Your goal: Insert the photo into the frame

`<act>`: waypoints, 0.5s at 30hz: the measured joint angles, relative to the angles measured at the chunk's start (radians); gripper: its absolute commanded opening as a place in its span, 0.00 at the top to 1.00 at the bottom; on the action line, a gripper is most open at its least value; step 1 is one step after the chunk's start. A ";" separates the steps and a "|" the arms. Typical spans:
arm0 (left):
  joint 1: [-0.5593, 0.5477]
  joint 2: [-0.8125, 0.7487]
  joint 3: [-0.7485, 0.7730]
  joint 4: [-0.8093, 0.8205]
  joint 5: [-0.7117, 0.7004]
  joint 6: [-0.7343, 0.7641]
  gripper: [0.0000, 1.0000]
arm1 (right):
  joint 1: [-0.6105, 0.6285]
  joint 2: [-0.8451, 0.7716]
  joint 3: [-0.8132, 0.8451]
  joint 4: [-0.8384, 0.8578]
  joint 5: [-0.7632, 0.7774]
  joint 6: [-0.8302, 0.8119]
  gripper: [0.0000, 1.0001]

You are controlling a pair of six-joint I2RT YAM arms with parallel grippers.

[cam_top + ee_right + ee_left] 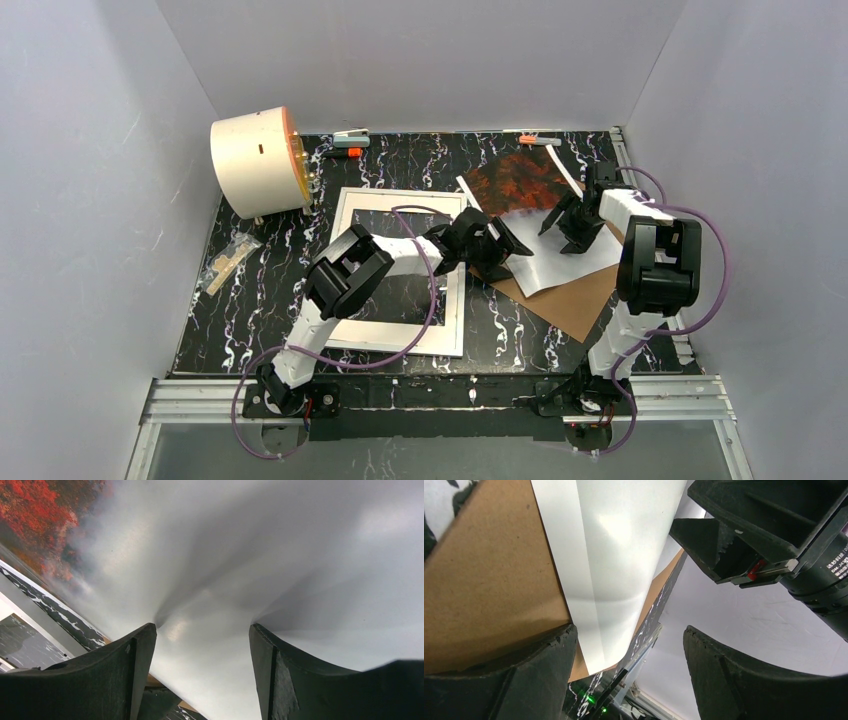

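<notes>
Left gripper [629,632] hangs spread wide, grasping nothing, at the curled left edge of the photo [525,180]. That print lies on the brown board [560,300], toward the far right corner of the table [240,320]. Right gripper [202,627], also spread, presses both tips into the paper. Pushing harder could crease it or skid it over the board's edge.

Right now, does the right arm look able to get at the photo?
Probably yes: the right gripper is open, its fingertips pressing the photo on its pale half, with nothing lying over it. The left gripper sits clear at the sheet's near corner.
</notes>
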State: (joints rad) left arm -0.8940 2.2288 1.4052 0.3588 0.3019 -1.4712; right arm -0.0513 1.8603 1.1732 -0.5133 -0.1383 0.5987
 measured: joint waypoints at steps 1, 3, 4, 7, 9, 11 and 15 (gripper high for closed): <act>-0.003 -0.002 -0.003 0.001 -0.003 -0.002 0.23 | 0.000 -0.001 -0.001 0.002 0.000 0.000 0.25; -0.008 -0.004 -0.006 0.000 -0.010 -0.002 0.23 | 0.000 -0.005 -0.009 0.010 -0.004 0.000 0.26; -0.010 -0.005 -0.007 0.000 -0.014 0.000 0.23 | -0.001 -0.009 -0.014 0.016 -0.006 0.000 0.26; -0.014 -0.011 -0.011 -0.001 -0.030 0.014 0.23 | -0.002 -0.018 -0.040 0.058 -0.076 0.014 0.26; -0.019 -0.018 -0.017 -0.005 -0.042 0.032 0.22 | -0.002 -0.023 -0.064 0.092 -0.131 0.030 0.26; -0.024 -0.033 -0.028 -0.014 -0.057 0.049 0.22 | 0.000 -0.031 -0.095 0.137 -0.198 0.048 0.26; -0.027 -0.058 -0.054 -0.024 -0.076 0.081 0.22 | 0.022 -0.043 -0.151 0.200 -0.301 0.079 0.25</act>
State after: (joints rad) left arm -0.9215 2.1708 1.3510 0.3351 0.2256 -1.3903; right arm -0.0296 1.8172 1.0218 -0.3134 -0.4397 0.6781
